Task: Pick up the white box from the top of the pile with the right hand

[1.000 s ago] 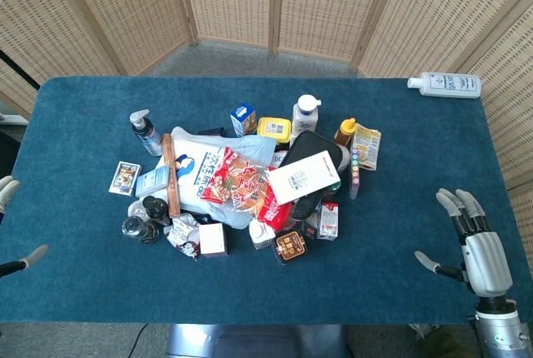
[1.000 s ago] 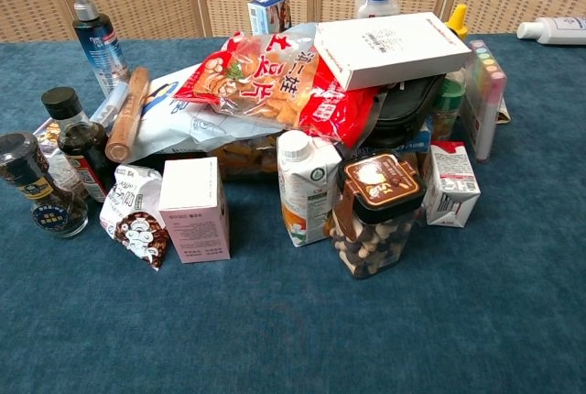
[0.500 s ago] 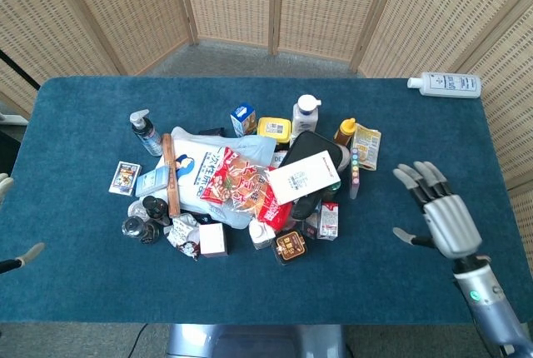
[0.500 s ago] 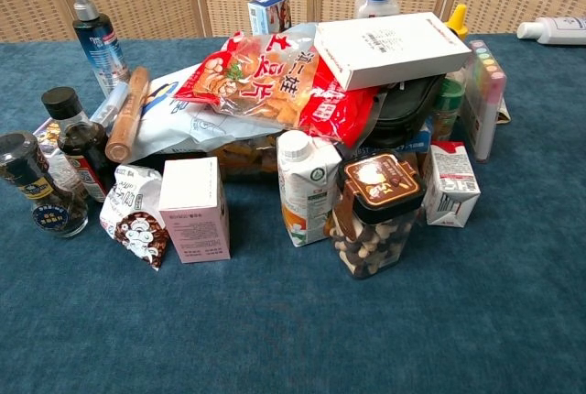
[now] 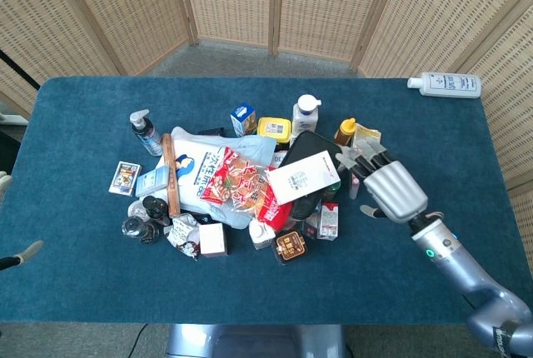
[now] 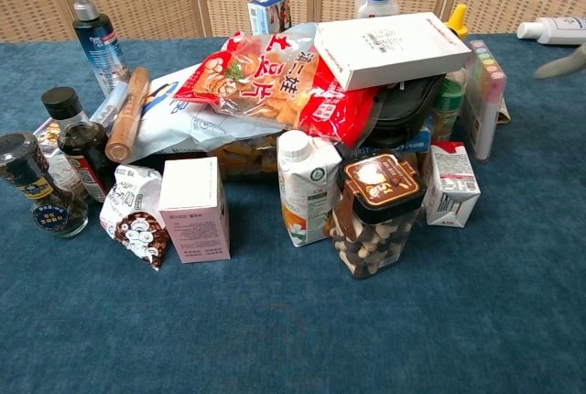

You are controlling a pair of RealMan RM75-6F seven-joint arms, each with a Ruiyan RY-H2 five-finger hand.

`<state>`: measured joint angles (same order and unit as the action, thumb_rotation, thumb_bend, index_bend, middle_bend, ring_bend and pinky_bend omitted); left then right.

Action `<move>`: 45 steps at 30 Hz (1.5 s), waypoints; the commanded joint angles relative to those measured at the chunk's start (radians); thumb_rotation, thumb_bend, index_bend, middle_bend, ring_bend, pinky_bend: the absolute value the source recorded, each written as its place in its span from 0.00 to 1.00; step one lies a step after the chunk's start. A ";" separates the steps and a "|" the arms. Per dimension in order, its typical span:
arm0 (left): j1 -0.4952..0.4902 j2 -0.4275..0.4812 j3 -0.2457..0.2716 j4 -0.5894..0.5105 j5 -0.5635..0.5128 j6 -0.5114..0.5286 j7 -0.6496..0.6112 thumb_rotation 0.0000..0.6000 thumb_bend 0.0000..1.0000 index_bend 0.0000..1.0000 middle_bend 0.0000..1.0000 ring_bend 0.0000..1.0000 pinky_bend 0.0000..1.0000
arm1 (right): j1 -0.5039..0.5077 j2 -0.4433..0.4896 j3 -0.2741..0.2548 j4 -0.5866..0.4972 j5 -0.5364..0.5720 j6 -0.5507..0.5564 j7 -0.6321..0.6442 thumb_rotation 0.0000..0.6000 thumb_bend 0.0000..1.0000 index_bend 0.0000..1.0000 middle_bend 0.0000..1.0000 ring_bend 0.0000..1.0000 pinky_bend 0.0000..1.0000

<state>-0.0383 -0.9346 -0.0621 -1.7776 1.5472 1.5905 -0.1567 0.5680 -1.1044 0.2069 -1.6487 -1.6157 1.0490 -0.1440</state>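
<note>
The white box (image 5: 305, 176) lies flat on top of the pile, over a black pouch (image 5: 310, 146) and beside a red snack bag (image 5: 244, 184); in the chest view the white box (image 6: 394, 49) tops the heap at upper right. My right hand (image 5: 386, 185) hovers just right of the box with fingers spread, holding nothing; only its fingertips (image 6: 560, 61) enter the chest view at the right edge. My left hand (image 5: 10, 260) shows only at the left border, low and away from the pile; its fingers are mostly cut off.
Around the pile stand a pink-white carton (image 5: 213, 239), a chocolate jar (image 5: 291, 246), small milk cartons (image 5: 328, 220), dark bottles (image 5: 146, 218), a pump bottle (image 5: 143, 131) and a wooden rolling pin (image 5: 171, 174). A white bottle (image 5: 444, 85) lies at the far right corner.
My right hand has risen from the table's front right edge and travelled left toward the pile, arriving just beside the white box. The pile and left hand stayed put.
</note>
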 commanded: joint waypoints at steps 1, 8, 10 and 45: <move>0.000 0.002 -0.001 0.002 -0.001 0.002 -0.006 1.00 0.00 0.00 0.00 0.00 0.00 | 0.037 -0.002 0.007 -0.033 0.024 -0.049 -0.061 1.00 0.00 0.00 0.00 0.00 0.00; 0.000 0.000 -0.003 0.005 -0.005 0.002 -0.003 1.00 0.00 0.00 0.00 0.00 0.00 | 0.103 -0.007 0.020 -0.085 0.074 -0.121 -0.144 1.00 0.00 0.00 0.00 0.00 0.00; -0.001 -0.001 -0.004 0.006 -0.005 0.001 -0.002 1.00 0.00 0.00 0.00 0.00 0.00 | 0.120 -0.009 0.025 -0.099 0.089 -0.138 -0.164 1.00 0.00 0.00 0.00 0.00 0.00; 0.000 0.003 -0.010 0.016 -0.020 -0.002 -0.023 1.00 0.00 0.00 0.00 0.00 0.00 | 0.321 -0.184 0.008 0.000 0.242 -0.243 -0.118 1.00 0.14 0.09 0.30 0.24 0.23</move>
<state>-0.0388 -0.9312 -0.0720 -1.7613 1.5268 1.5887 -0.1800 0.8915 -1.2771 0.2229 -1.6629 -1.3548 0.7926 -0.2875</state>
